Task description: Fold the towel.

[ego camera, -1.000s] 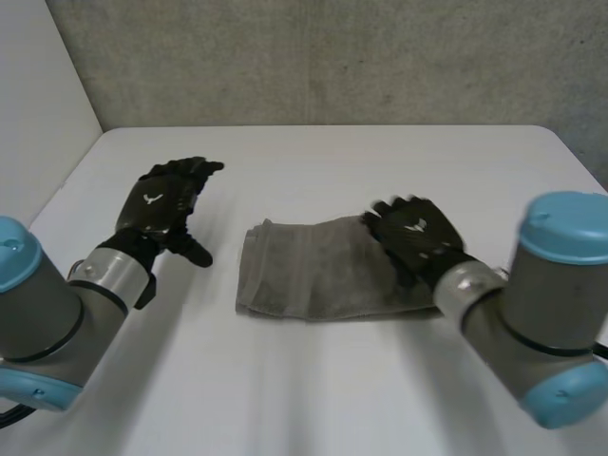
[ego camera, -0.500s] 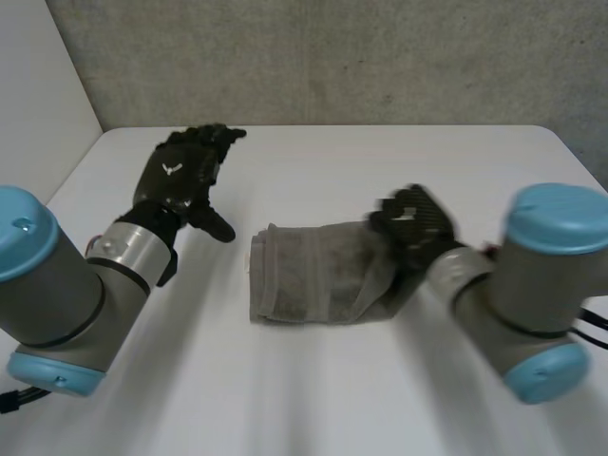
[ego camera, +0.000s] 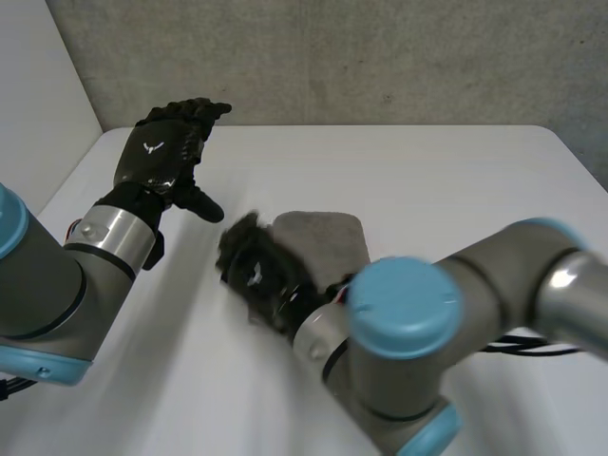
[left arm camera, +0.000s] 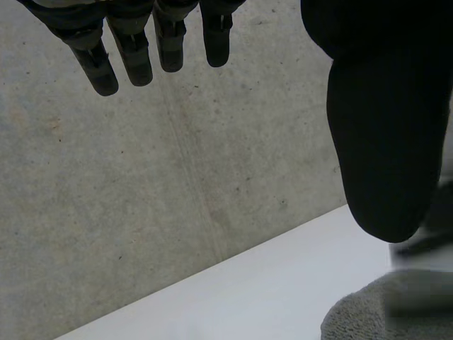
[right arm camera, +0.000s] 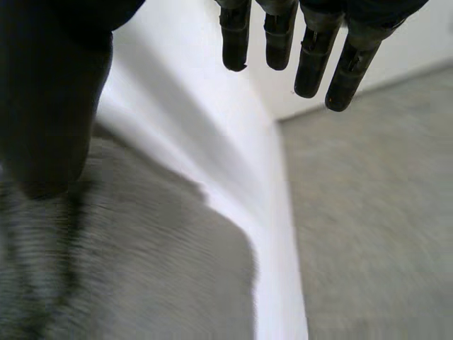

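Over towel (right arm camera: 141, 276), right robot hand (right arm camera: 56, 92), fingers (right arm camera: 237, 42) straight.

Towel (ego camera: 328, 237) partly behind blurred right robot hand (ego camera: 258, 277)

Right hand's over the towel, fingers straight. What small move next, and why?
Probably lower the right hand and press the towel flat: the towel lies as a compact folded block, the hand is open over one end, and the left hand hangs open, clear of it.
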Tool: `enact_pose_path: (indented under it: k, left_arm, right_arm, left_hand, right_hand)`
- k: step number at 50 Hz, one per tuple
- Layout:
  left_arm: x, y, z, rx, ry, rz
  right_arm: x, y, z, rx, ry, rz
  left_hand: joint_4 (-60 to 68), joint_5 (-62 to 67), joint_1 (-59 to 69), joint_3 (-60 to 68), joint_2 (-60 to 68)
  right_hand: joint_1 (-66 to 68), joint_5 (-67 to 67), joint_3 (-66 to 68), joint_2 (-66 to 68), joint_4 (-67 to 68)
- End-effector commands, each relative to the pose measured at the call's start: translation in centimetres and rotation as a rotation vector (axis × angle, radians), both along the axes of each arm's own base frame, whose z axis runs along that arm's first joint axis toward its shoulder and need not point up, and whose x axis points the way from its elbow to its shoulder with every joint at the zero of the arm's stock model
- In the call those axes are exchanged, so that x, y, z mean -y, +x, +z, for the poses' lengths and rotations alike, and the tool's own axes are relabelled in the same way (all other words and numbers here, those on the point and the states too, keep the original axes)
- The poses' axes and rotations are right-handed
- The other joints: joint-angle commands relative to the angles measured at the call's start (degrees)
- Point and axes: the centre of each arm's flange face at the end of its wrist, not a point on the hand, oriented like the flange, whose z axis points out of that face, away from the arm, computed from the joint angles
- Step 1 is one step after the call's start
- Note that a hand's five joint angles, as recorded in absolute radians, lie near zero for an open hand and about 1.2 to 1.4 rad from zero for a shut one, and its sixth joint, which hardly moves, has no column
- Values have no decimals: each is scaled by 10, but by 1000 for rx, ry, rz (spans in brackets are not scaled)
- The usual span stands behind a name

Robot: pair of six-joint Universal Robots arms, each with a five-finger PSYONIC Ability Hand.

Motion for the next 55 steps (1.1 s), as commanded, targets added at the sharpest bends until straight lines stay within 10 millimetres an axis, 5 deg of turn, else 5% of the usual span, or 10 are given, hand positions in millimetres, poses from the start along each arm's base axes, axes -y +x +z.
enact_pose_path:
  k: [1,12,25,34,38,43,44,46,48,55]
  left_arm:
    - [2,-5,2,-7,-4,-9]
    - [1,-35,-23,-74,142,-63]
    - [-13,-67,-117,59,370,-114]
    - [-12,-66,-129,78,397,-102]
    - [-11,-64,-102,60,367,-99]
    - [-14,-55,-29,13,257,-91]
    - [-14,-55,-29,13,257,-91]
    - [-15,-51,-8,3,228,-85]
    - [-16,-33,37,-14,172,-45]
    - [-8,12,98,-39,127,107]
  right_arm:
    - [52,-59,63,423,209,-204]
    - [101,-104,50,568,508,-378]
    - [116,-100,-22,520,801,-477]
    - [121,-93,-50,429,894,-525]
    - [122,-92,-36,446,870,-516]
    - [119,-100,39,569,730,-462]
    - [119,-100,39,569,730,-462]
    - [116,-109,81,645,642,-453]
    - [115,-117,100,682,597,-473]
    - [111,-149,156,777,480,-565]
  left_hand:
    - [11,-10,8,9,10]
    - [14,-7,12,13,13]
    - [19,-2,17,18,18]
    - [17,-3,15,16,17]
    - [16,-5,14,14,15]
    - [14,-7,12,13,13]
    - [14,-7,12,13,13]
    - [14,-7,12,13,13]
    - [14,-7,12,13,13]
    - [5,-16,3,4,4]
  right_hand:
    - [-33,-35,-39,-44,-50]
    - [-33,-35,-39,-44,-50]
    - [-33,-35,-39,-44,-50]
    - [-33,-35,-39,-44,-50]
    - [-33,-35,-39,-44,-50]
    - [-33,-35,-39,-44,-50]
    - [-33,-35,-39,-44,-50]
    - [-33,-35,-39,-44,-50]
    - [-33,-35,-39,-44,-50]
    - [-33,-35,-39,-44,-50]
